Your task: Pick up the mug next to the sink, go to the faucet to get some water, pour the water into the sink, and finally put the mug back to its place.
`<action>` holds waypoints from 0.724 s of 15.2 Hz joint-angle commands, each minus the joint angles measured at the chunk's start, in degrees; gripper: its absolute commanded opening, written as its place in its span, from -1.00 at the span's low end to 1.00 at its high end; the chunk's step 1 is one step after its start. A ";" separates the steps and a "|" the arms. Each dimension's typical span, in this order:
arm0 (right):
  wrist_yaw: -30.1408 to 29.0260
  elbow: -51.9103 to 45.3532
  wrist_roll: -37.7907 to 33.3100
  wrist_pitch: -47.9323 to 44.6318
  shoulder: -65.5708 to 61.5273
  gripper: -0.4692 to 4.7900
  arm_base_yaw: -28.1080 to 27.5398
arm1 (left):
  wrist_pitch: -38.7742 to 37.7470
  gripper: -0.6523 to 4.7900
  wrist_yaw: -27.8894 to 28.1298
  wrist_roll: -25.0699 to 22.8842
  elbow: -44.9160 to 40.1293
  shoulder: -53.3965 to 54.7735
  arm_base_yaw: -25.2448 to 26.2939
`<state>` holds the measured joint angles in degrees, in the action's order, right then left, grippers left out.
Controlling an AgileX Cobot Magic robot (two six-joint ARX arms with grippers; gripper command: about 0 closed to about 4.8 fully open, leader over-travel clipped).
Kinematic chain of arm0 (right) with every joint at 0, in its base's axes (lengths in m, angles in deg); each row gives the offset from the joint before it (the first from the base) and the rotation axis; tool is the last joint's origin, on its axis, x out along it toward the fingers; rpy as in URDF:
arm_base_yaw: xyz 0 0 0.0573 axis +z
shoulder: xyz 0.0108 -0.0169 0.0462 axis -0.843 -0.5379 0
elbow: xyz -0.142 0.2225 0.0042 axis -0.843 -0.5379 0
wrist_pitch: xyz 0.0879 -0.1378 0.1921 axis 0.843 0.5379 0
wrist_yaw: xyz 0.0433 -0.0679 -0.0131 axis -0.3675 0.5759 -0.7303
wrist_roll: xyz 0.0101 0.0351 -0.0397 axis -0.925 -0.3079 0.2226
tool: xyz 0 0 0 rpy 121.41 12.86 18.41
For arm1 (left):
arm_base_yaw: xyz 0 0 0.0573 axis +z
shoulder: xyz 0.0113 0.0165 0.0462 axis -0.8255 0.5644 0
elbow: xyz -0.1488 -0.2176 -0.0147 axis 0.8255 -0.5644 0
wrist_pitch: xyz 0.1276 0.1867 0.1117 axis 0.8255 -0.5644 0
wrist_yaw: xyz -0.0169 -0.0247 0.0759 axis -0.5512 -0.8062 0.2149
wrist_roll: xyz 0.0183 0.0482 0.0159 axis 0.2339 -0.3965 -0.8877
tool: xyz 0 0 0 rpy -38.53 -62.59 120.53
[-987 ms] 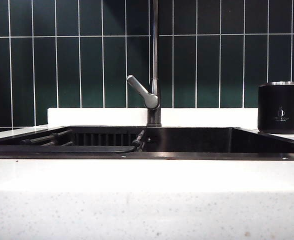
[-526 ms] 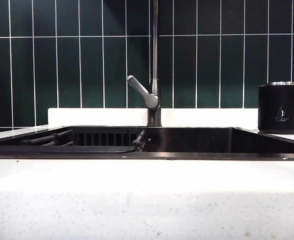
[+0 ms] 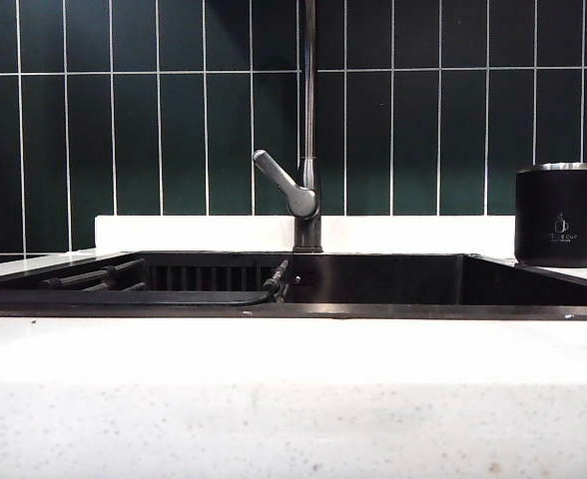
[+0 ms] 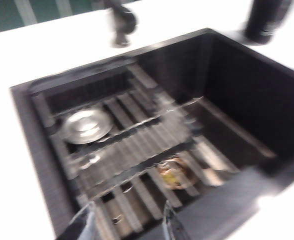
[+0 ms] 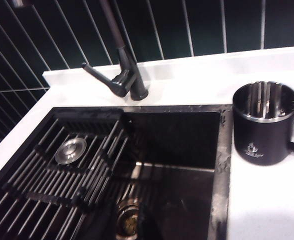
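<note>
Black mug (image 5: 265, 130) stands upright on counter beside the sink (image 5: 222, 165).

Left wrist view is motion-blurred; the faucet (image 3: 308, 120) runs off the exterior view's top.

A kitchen: sink (image 3: 393, 284), faucet (image 3: 307, 150), green tiled backsplash (image 3: 134, 120).

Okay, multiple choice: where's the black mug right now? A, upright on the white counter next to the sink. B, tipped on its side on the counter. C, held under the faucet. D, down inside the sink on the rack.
A: the mug stands upright on the white counter beside the sink, away from the faucet, with neither the left nor the right gripper at it.
</note>
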<state>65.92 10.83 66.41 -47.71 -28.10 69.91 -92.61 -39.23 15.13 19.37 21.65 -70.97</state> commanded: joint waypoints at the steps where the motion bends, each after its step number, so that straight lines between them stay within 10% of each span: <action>1: -0.20 0.15 0.04 -0.17 -2.10 -0.55 0.42 | 4.81 -0.15 5.77 0.07 -1.88 3.67 0.00; 11: 5.14 -7.89 4.98 -13.55 -5.66 -0.55 3.30 | 18.10 -0.58 8.39 4.52 -6.80 5.95 0.00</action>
<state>70.95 3.49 71.19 -58.92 -33.76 73.23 -76.00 -31.01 19.31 12.48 27.75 -70.97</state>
